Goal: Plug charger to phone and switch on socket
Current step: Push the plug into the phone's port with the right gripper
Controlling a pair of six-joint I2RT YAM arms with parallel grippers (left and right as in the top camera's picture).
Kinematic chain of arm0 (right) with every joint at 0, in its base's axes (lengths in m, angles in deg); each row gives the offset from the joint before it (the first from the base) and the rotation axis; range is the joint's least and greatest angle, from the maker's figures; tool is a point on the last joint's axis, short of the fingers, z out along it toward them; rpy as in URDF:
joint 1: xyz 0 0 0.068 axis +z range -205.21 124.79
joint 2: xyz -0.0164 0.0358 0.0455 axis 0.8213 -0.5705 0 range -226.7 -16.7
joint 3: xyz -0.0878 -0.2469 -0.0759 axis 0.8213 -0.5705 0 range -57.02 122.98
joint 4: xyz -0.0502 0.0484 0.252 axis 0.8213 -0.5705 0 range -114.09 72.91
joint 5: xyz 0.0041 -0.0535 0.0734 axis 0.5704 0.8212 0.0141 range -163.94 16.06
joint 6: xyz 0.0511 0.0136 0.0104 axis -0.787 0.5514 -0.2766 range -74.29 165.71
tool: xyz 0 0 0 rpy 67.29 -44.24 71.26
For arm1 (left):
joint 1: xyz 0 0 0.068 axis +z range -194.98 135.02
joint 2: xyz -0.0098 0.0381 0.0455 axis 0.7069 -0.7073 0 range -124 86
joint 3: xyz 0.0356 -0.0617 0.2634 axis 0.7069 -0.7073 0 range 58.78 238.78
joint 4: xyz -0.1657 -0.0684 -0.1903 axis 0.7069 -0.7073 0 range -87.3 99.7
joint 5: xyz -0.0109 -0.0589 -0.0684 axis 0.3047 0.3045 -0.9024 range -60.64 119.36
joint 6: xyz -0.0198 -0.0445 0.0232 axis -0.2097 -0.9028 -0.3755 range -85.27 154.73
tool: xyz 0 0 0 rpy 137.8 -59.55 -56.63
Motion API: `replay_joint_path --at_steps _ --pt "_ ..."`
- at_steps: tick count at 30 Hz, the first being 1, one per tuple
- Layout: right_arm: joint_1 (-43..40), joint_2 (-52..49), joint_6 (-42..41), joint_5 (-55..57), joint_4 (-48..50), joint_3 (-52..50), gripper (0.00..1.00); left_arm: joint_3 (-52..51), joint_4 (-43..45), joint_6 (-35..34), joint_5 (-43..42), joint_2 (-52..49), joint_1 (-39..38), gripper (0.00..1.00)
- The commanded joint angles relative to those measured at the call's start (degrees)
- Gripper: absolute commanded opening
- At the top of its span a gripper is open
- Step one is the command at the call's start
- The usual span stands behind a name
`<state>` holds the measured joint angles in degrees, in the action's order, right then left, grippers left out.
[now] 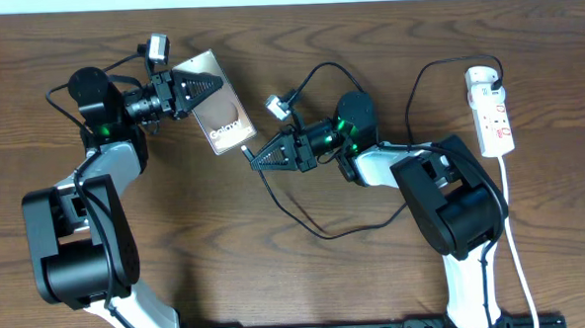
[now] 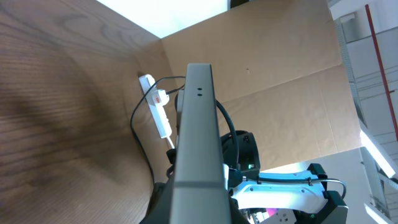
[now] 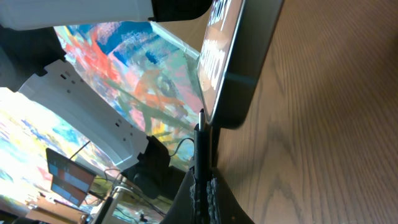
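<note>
**Wooden surface [image 1: 278, 293]: holdings, listed from the near edge outward**

1. Charger [image 1: 322, 236]: thin black cable. It lies in a loose loop on the wood nearest the arm bases, then arcs away to the rounded end of the socket. Its connector tip is up by the phone.
2. Right tool [image 1: 254, 158]: pressed together on the charger just behind the connector tip. The tip sits just short of the phone's lower short edge.
3. Phone [image 1: 223, 122]: brown, lettered face toward the overhead camera, set at an angle, centre-left.
4. Left tool [image 1: 210, 86]: pinching the phone at its far end.
5. Socket [image 1: 492, 116]: white strip at far right, well apart from the phone. Its white cord [image 1: 514, 233] trails toward the near edge.
</note>
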<state>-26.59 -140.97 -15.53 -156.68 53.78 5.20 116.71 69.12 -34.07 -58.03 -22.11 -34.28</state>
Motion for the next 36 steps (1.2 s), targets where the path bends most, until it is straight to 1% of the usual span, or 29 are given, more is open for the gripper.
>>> replay_joint_path --at_steps 1,7,20,36 --pt "-0.1 -0.1 0.0 -0.4 0.3 1.0 0.01 1.7 0.7 -0.1 -1.3 0.4 -0.8 0.07" --pt "-0.1 -0.1 0.0 -0.3 0.3 1.0 0.01 1.7 0.7 -0.1 -1.3 0.4 -2.0 0.07" --pt "-0.1 -0.1 -0.1 0.5 0.3 1.0 0.01 1.7 0.7 -0.1 -1.9 0.4 -1.9 0.07" --pt "-0.1 -0.1 -3.5 4.2 0.3 1.0 0.01 1.7 0.7 -0.1 -2.1 0.4 -1.9 0.08"
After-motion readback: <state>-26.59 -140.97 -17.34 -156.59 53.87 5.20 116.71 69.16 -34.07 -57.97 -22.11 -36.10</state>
